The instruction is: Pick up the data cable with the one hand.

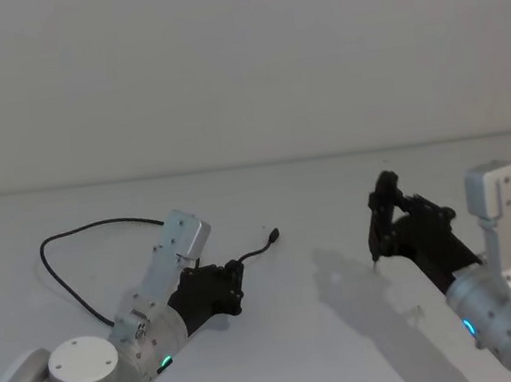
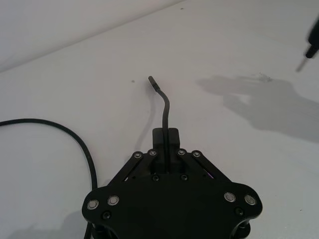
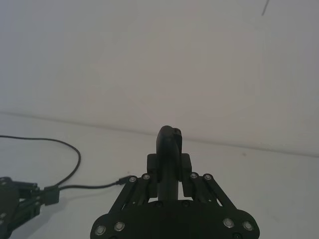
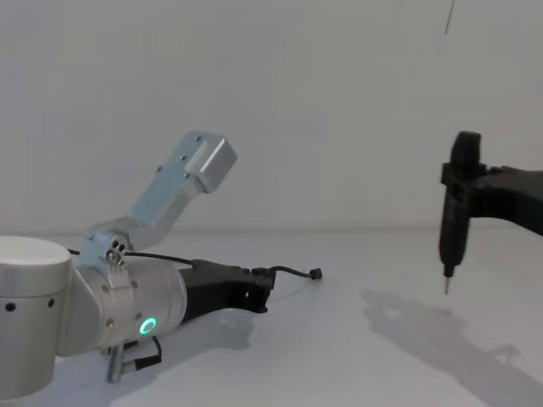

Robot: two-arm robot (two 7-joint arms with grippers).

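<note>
The data cable (image 1: pixel 101 223) is a thin black cord curving over the white table on the left. My left gripper (image 1: pixel 235 270), black and blocky on a silver cylinder with a green ring, lies low over the table. It is shut on the cable close to one end. In the left wrist view the cord (image 2: pixel 166 107) runs out from between the fingers (image 2: pixel 172 137) to a small plug (image 2: pixel 151 79). The chest view shows that plug end (image 4: pixel 315 273) sticking out just above the table. My right gripper (image 1: pixel 384 211) hangs to the right, shut on a black pen-shaped tool (image 4: pixel 450 229) that points down.
The white table (image 1: pixel 329 331) meets a plain white wall behind. The right arm's shadow (image 1: pixel 371 298) falls between the two arms. A short black wire with a silver plug (image 4: pixel 125 365) hangs under the left wrist.
</note>
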